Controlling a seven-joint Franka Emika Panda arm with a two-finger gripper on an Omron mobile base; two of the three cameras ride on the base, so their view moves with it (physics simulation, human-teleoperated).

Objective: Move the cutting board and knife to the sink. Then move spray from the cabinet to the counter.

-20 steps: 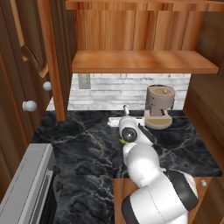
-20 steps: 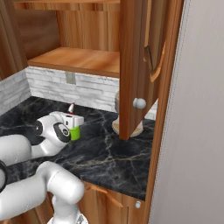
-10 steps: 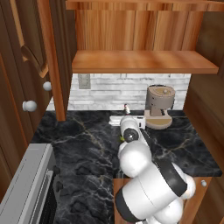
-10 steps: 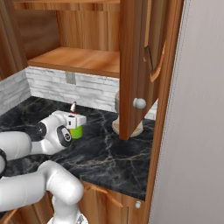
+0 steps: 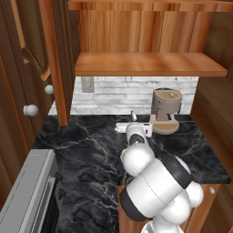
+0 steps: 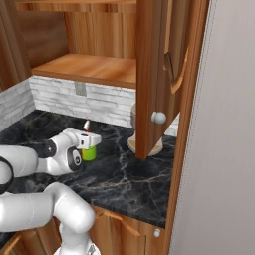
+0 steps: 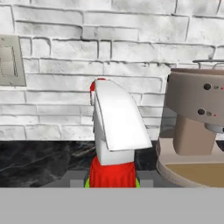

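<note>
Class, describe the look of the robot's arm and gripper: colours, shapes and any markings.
The arm is glossy white, built of rounded, bulbous segments with dark bands at the joints. A round dark disc marks the wrist. The gripper is a boxy white block. No cables or lettering are visible.

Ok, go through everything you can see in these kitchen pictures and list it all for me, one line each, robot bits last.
spray: one, bright green bottle with white trigger nozzle and red tip, low over the counter left of the coffee machine, in the gripper.
counter: one, black marble with pale veins, below the cabinet.
cabinet: one, reddish-brown wood, doors open, bare shelf above the counter.
coffee machine: one, beige-brown, at the back of the counter against the wall.
brick wall: one, pale grey-white, behind the counter.
wall outlet: one, grey, on the brick wall.
stove top: one, grey, left of the counter.
gripper: one, white, closed on the spray.
</note>
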